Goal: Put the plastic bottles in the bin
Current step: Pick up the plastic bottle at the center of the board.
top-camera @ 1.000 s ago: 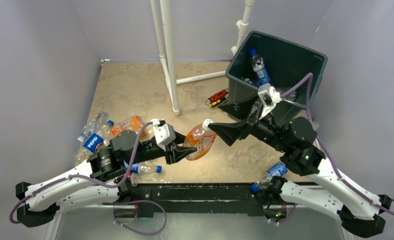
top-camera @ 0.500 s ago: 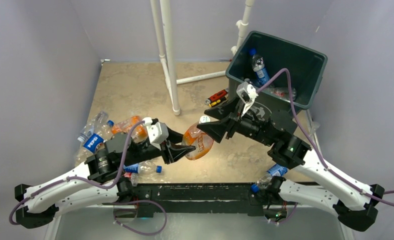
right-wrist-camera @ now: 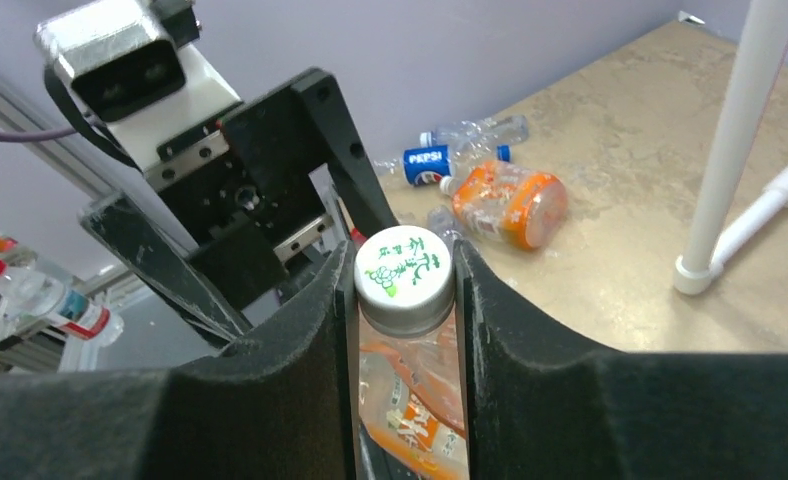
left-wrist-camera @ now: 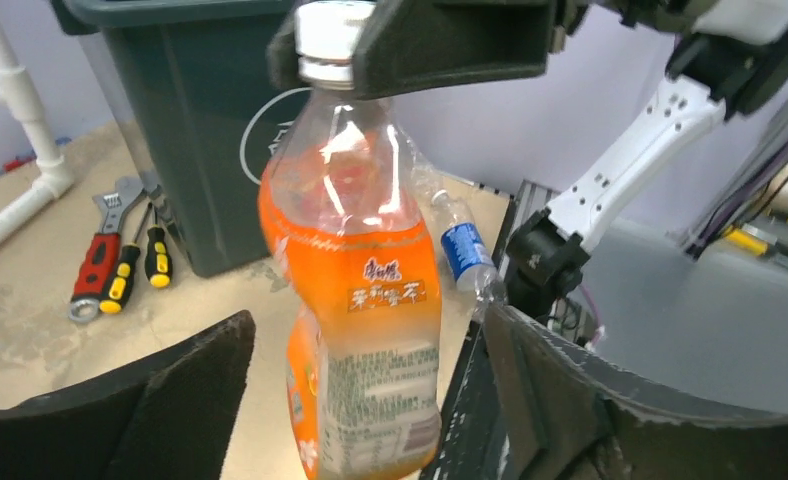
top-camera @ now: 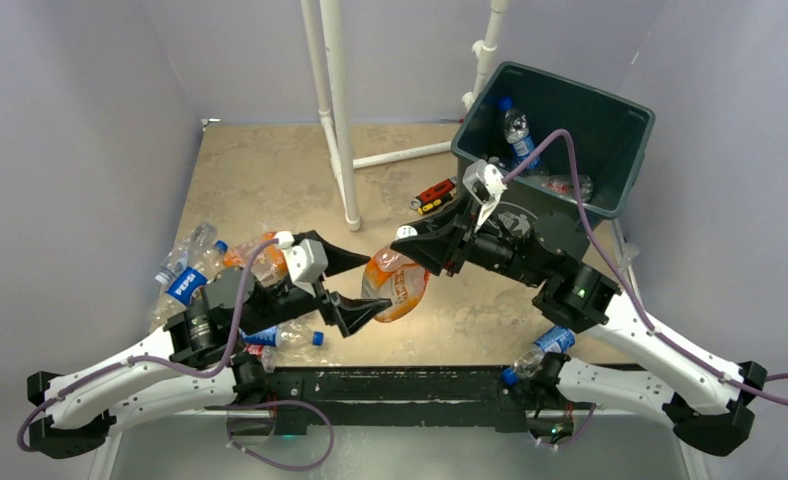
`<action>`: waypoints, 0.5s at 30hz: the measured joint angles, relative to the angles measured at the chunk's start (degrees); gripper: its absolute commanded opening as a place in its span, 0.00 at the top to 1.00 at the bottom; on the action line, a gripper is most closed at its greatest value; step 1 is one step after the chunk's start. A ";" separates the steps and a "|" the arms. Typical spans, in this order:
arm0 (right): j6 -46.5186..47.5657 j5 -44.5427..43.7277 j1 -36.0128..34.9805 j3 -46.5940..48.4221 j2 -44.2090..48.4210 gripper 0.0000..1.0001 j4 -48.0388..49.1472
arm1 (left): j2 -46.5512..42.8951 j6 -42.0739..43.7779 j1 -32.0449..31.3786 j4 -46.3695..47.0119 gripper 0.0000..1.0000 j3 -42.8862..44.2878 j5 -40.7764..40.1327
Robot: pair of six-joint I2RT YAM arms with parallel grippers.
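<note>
While the right gripper [right-wrist-camera: 403,290] clamps its cap [right-wrist-camera: 404,266], the orange bottle [left-wrist-camera: 350,250] hangs nearly upright, cap uppermost, inside the wide-open left gripper [top-camera: 363,287].

Glossy clear plastic bottle [left-wrist-camera: 355,300], matt grainy black jaws, mottled matt tabletop [top-camera: 260,170]

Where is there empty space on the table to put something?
Bare table lies far left, between the wall and the pipe. Crowded: the bottle pile near left, tools by the bin, the held orange bottle mid-table.
</note>
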State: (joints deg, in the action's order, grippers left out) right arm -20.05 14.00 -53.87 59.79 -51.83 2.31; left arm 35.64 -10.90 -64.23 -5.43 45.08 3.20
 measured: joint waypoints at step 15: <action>15.52 -28.87 -0.20 19.85 3.54 1.00 1.84 | -29.75 -3.17 -0.04 -1.14 0.01 -4.98 -19.69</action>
State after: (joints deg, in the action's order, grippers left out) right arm -4.54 -14.87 -54.06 79.64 -48.29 4.14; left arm 5.89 -14.06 -64.27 -6.57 40.10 -16.49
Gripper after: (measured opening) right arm 0.358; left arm 0.989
